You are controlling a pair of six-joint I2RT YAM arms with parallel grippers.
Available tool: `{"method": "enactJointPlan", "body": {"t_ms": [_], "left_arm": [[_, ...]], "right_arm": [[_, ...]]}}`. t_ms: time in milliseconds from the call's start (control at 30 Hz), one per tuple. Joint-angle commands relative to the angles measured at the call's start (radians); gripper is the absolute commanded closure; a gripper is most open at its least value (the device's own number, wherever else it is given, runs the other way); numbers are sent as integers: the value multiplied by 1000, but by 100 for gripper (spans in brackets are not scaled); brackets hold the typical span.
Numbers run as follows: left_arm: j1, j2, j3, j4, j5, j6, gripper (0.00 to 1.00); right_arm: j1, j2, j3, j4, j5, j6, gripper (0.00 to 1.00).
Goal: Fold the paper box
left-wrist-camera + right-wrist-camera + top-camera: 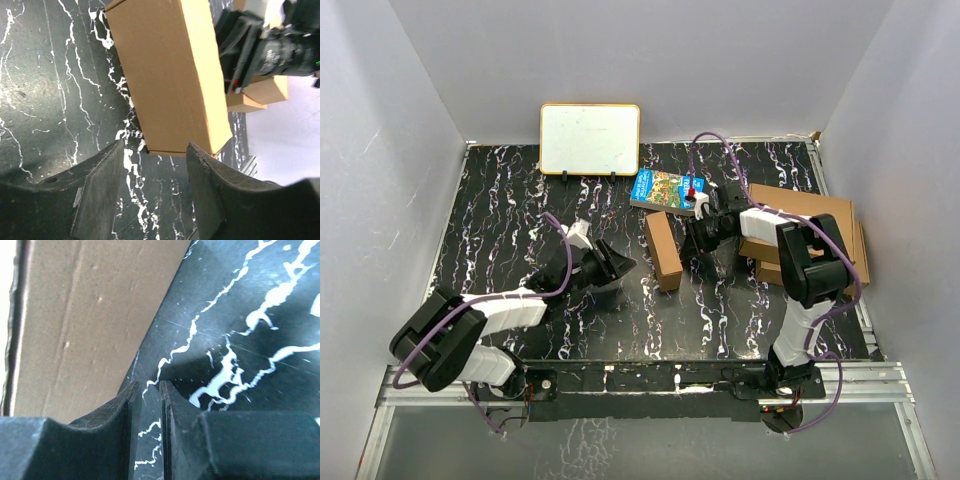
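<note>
The paper box (662,250) is a closed, long brown cardboard block lying on the black marbled table (500,200) at the centre. In the left wrist view the paper box (170,75) runs away from me, its near end just beyond my fingertips. My left gripper (620,268) (156,145) is open, low over the table to the box's left, with nothing between its jaws. My right gripper (698,240) (148,385) sits close against the box's right side. Its jaws stand a narrow gap apart with only table showing between them. The paper box's side (75,325) fills the left of the right wrist view.
Two larger brown boxes (810,225) (260,92) are stacked at the right, behind the right arm. A colourful printed carton (665,188) lies behind the paper box. A white board (590,138) leans at the back wall. White walls close in the table.
</note>
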Motion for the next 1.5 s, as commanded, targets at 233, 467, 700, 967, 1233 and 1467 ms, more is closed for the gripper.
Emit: {"method": "enactJointPlan", "body": {"t_ms": [233,467,700,967,1233,1467], "left_arm": [[4,189,159,-23,70,98,72],[-12,263,226,-3,108,111,73],[-46,193,177,19,77,154,73],[-104,31,96,-47,-20,210,73],[-107,66,150,-107,-47,242,72],[-107,128,231,-120,-23,283,71]], "right_arm": [[-16,-152,9,32,64,-92,76],[13,-28,23,46,-174,-2,81],[108,35,33,104,-375,77,81],[166,41,60,71,-236,52,80],[79,-107,84,-19,229,-127,76],[15,-204,75,-50,236,-211,72]]}}
